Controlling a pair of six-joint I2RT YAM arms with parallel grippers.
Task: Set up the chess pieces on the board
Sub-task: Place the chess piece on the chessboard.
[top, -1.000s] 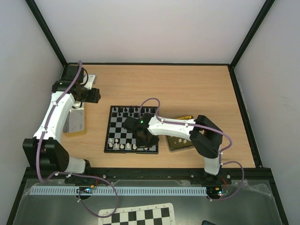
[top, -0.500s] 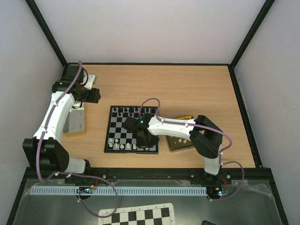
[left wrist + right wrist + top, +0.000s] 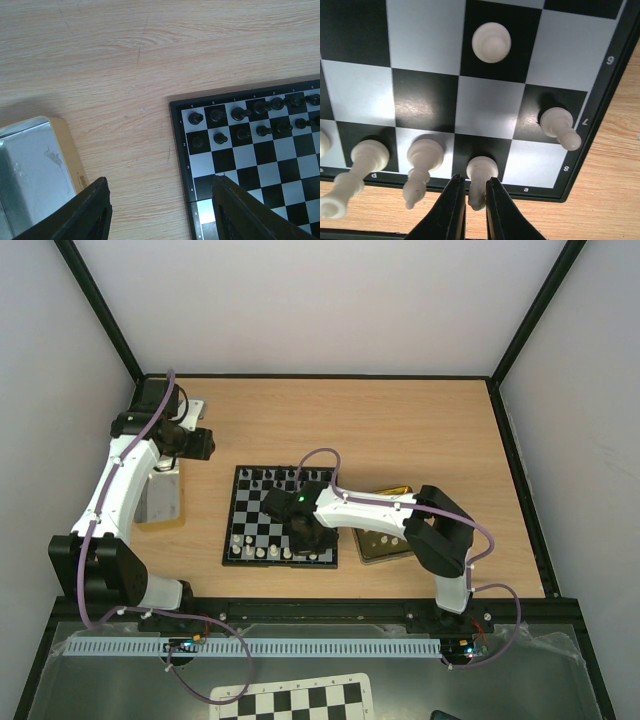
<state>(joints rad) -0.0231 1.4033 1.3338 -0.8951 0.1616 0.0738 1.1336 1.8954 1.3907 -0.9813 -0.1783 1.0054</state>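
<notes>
The board [image 3: 256,516] lies mid-table, black chess pieces [image 3: 270,478] along its far rows and white ones [image 3: 258,552] along its near row. My right gripper [image 3: 475,195] hangs low over the board's near right corner [image 3: 600,100]. Its fingers flank a white piece [image 3: 481,172] standing on a dark edge square, slightly open with a thin gap on each side. Other white pieces [image 3: 422,160] stand beside it, and a pawn [image 3: 491,42] stands further in. My left gripper [image 3: 160,200] is open and empty above the table next to the board's left edge [image 3: 181,150], near black pieces [image 3: 240,114].
A silver-lined tin [image 3: 35,170] sits left of the board, under the left arm. A gold tin [image 3: 385,540] lies right of the board beneath the right arm. A printed checkered sheet [image 3: 300,702] lies below the table's near edge.
The right jaws have eased slightly apart around the white piece, which stays standing on its square. Neither arm has otherwise moved.
</notes>
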